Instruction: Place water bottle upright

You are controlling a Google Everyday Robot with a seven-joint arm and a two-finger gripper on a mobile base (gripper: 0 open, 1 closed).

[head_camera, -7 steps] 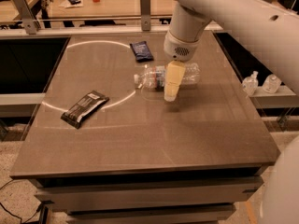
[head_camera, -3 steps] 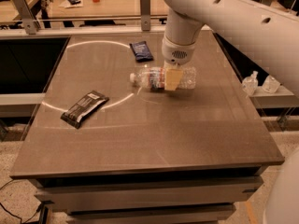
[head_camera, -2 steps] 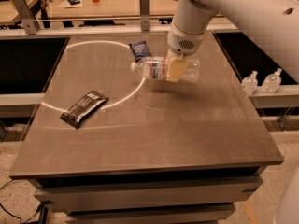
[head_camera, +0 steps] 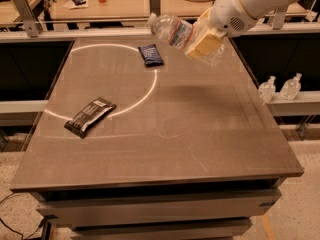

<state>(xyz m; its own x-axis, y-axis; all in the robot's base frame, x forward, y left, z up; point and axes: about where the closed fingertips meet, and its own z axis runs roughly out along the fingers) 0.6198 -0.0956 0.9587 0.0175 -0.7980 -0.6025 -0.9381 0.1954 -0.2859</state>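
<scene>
While your hand (head_camera: pixel 204 41) clasps the water bottle (head_camera: pixel 173 32) aloft, tilted, cap pointing left, near the tabletop's (head_camera: pixel 200 134) far edge, blue packet (head_camera: pixel 150 55) close below, dark wrapper (head_camera: pixel 90 116) towards the left edge, bare surface frontward.

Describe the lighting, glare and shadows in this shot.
Camera view: a bright ring of glare curves across the left half of the table, passing the dark wrapper; a soft shadow lies under the water bottle, held tilted above the far edge in the tool, shut on it; warm, even light elsewhere.
</scene>
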